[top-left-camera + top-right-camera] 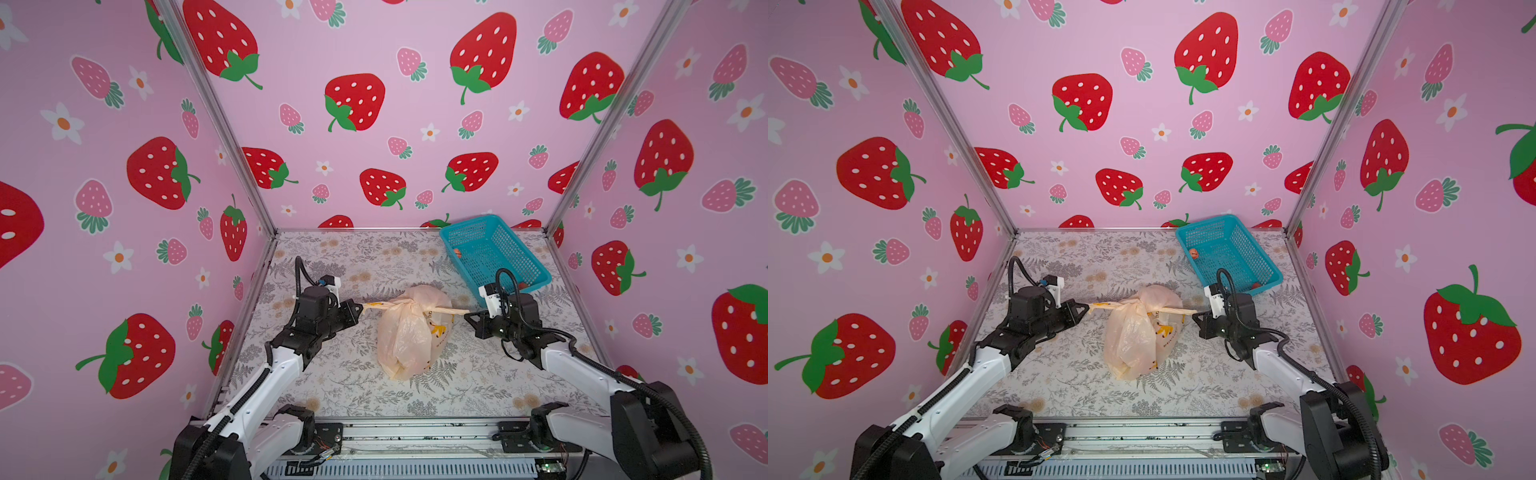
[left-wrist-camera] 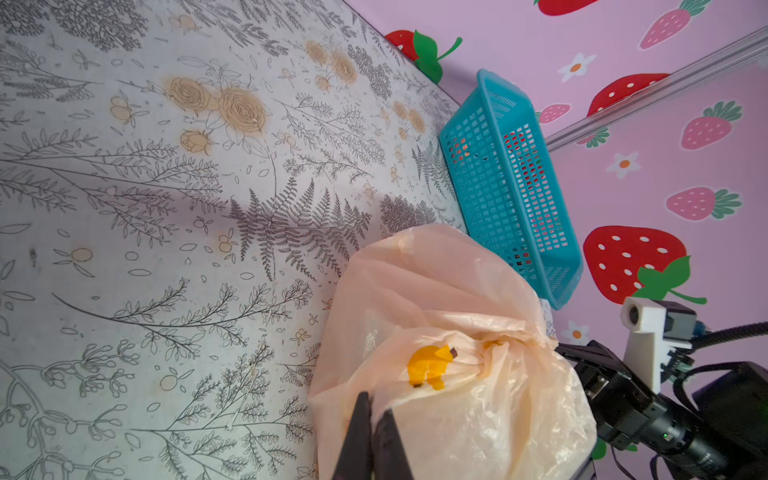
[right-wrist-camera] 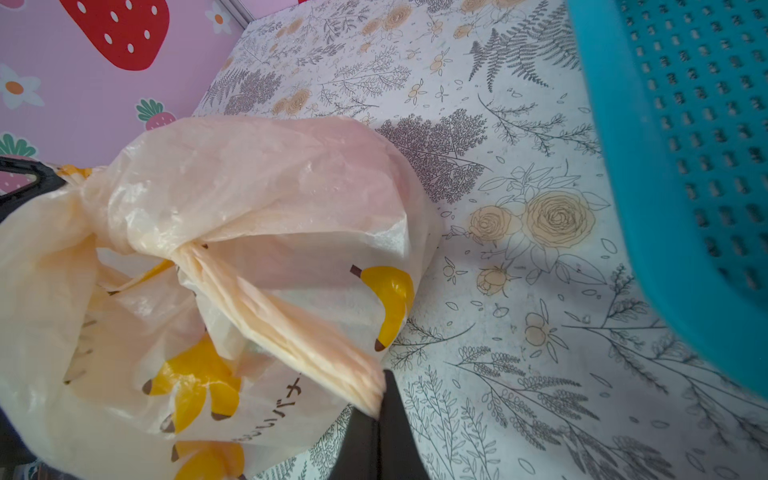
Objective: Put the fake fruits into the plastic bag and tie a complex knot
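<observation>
the thin crinkly peach plastic bag with yellow banana prints lay bulging in the middle of the floral-patterned bench, its handles crossed in a knot at the neck. the left pincer was clamped tight on one twisted handle strip, and the right pincer on the other handle strip. both strips were stretched sideways. behind the right arm sat a blue mesh plastic basket holding a small orange-pink fake fruit and a small red fake fruit.
</observation>
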